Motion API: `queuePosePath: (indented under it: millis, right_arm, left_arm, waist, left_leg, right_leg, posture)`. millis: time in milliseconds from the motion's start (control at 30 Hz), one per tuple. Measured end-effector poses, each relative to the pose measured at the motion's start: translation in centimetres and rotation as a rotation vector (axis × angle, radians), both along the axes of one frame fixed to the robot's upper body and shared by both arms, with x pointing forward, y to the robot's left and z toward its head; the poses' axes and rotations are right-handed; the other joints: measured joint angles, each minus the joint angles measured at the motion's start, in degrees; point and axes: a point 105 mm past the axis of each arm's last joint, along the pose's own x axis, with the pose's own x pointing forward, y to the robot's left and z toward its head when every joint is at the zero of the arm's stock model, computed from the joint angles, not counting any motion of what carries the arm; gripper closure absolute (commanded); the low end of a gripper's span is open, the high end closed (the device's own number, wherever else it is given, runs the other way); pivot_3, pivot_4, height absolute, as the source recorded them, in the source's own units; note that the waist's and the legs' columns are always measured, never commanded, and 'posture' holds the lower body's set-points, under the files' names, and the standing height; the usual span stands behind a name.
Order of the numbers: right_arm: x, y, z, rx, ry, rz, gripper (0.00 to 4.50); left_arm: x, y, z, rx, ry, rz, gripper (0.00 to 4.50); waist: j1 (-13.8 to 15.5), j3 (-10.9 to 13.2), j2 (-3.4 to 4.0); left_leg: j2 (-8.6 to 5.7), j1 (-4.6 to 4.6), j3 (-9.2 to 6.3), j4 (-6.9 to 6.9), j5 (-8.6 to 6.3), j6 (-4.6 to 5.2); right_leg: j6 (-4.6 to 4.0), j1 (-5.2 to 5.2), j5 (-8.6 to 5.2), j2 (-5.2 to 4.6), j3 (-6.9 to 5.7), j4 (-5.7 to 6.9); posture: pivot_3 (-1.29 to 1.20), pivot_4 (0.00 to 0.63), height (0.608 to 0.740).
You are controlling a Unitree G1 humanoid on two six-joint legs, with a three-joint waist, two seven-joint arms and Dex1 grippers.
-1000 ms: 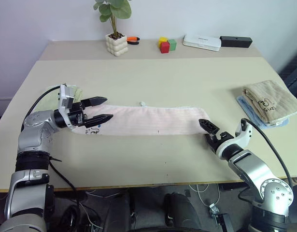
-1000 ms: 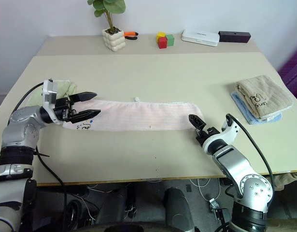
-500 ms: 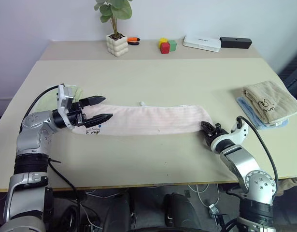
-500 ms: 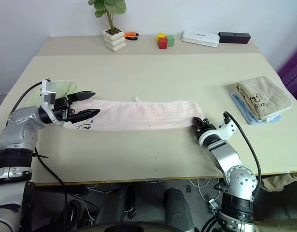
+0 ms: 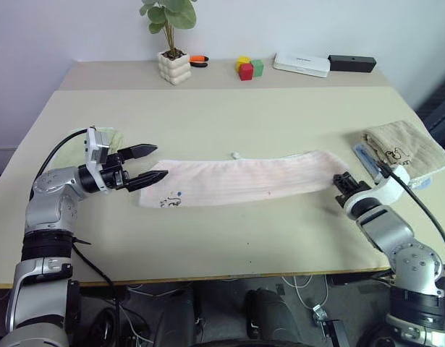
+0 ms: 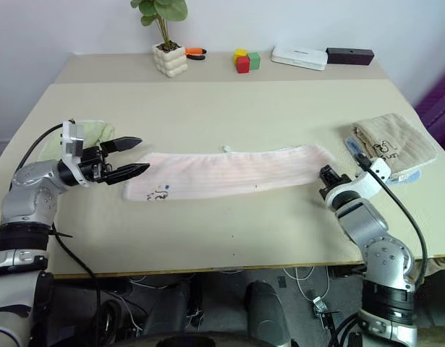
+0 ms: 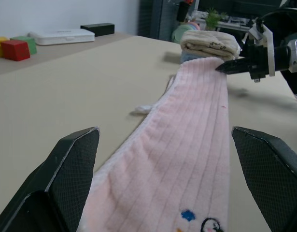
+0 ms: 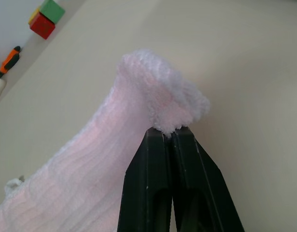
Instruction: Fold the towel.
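One pink towel (image 5: 236, 181); right gripper (image 8: 169, 137) clamped on its corner; left gripper (image 5: 155, 163) agape

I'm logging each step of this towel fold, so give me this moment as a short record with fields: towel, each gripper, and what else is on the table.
towel: the towel lies in a long strip across the table, cartoon mark at its left end
right gripper: right gripper shut on the towel's right end
left gripper: left gripper open, hovering just off the left end
other things: beige folded towel, potted plant, coloured blocks
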Motion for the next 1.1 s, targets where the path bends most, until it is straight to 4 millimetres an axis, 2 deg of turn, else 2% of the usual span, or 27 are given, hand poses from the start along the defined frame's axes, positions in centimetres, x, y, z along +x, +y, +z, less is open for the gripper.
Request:
queuePosePath:
  millis: [100,200,300,400,733,933,1100]
  right_arm:
    - [0.1,0.3,0.3,-0.113,0.000,0.045,4.44]
    - [0.3,1.5,1.5,-0.301,-0.041,0.139,4.44]
    - [0.8,4.8,4.1,-0.539,-0.149,0.326,4.44]
    - [0.8,8.0,5.7,-0.664,-0.246,0.474,4.44]
    - [-1.5,16.4,2.9,-0.834,-0.308,0.985,4.44]
    - [-0.9,18.5,2.6,-0.839,-0.339,1.039,4.44]
    - [-1.2,19.8,0.9,-0.874,-0.309,1.109,4.44]
  left_arm:
    - [0.1,0.0,0.2,0.001,-0.012,0.003,0.00]
    - [0.1,0.2,0.0,-0.001,-0.008,0.007,0.00]
    - [0.2,0.3,-0.1,-0.003,-0.003,0.011,0.00]
    - [0.2,0.2,0.0,-0.001,-0.013,0.011,0.00]
    - [0.0,0.4,0.3,0.008,-0.028,0.016,0.00]
    - [-0.4,0.6,0.1,0.016,-0.027,0.026,0.00]
    - [-0.9,0.7,0.0,0.036,-0.024,0.029,0.00]
  waist:
    - [0.00,0.00,0.00]
    - [0.04,0.00,0.01]
    - [0.00,0.01,0.01]
    - [0.03,0.01,0.00]
    - [0.09,0.02,-0.03]
    - [0.12,0.02,-0.04]
    - [0.07,0.01,-0.04]
  left_leg:
    - [-0.01,-0.01,0.02,0.01,0.00,0.00]
    - [-0.01,-0.02,0.02,0.02,0.00,0.00]
    - [0.00,-0.03,0.01,0.02,0.00,0.00]
    - [0.00,-0.05,0.01,0.00,0.00,0.01]
    - [0.00,-0.12,0.01,0.06,-0.01,0.01]
    - [0.00,-0.12,0.08,0.08,0.00,0.00]
    - [0.00,-0.15,0.16,0.08,0.00,0.00]
  right_leg:
    - [0.00,-0.02,0.00,-0.01,0.01,0.00]
    - [0.00,-0.03,0.00,-0.01,0.02,0.00]
    - [0.00,-0.08,0.00,-0.01,0.01,0.01]
    - [-0.01,-0.09,-0.01,0.00,0.01,0.00]
    - [-0.01,-0.13,-0.01,-0.01,-0.02,0.01]
    - [-0.01,-0.12,-0.01,-0.01,-0.04,0.03]
    - [-0.01,-0.15,-0.01,-0.01,-0.04,0.02]
  posture:
    - [0.00,0.150,0.735]
    - [0.00,0.150,0.735]
    - [0.00,0.150,0.735]
    - [0.00,0.150,0.735]
    - [0.00,0.150,0.735]
    - [0.00,0.150,0.735]
    - [0.00,0.150,0.735]
